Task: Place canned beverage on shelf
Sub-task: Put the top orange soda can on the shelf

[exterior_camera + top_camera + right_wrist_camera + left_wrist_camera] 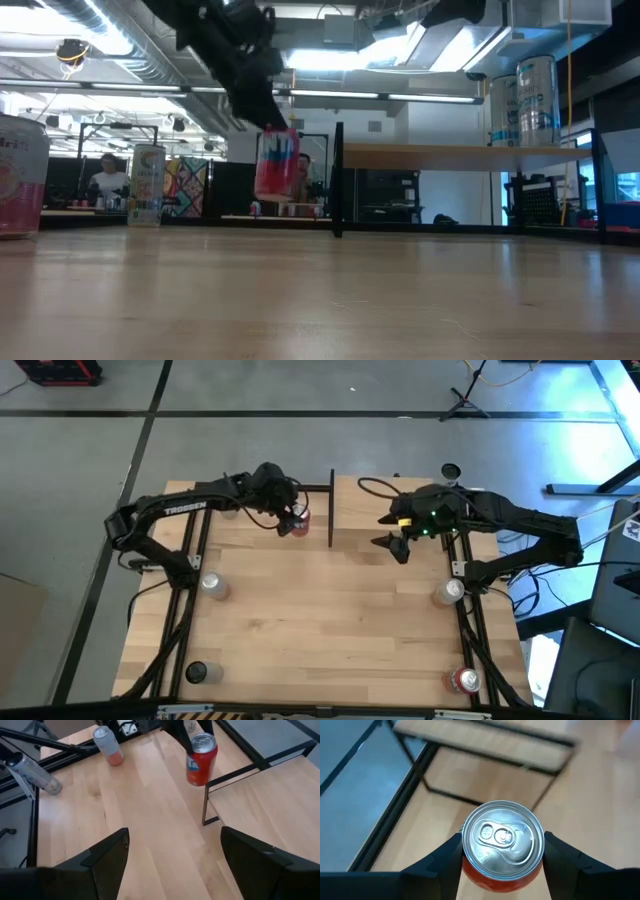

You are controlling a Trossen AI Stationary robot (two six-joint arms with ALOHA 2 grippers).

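A red beverage can (pixel 299 520) is held by my left gripper (pixel 290 518) above the table's far middle, just left of the shelf. The shelf (pixel 400 495) is a light-wood board on black posts at the far edge; its left post (pixel 339 180) stands beside the can (pixel 277 165). In the left wrist view the silver can top (pixel 502 837) shows between the fingers, with the shelf (pixel 485 742) beyond. My right gripper (pixel 175 860) is open and empty, hovering over the shelf's near edge (pixel 398 545). My left gripper pinches the can's side wall just under the top rim (pixel 465 855), one finger (pixel 447 862) on each of two opposite sides. The fingers come from above, pointing down. The can hangs upright, its bottom (pixel 272 195) clear of the table.
Other cans stand along the table's sides: a silver one (pixel 213 585) and a dark one (pixel 197 672) on the left, a silver one (pixel 449 592) and a red one (pixel 464 680) on the right. A tall can (pixel 535 100) stands on the shelf's right part.
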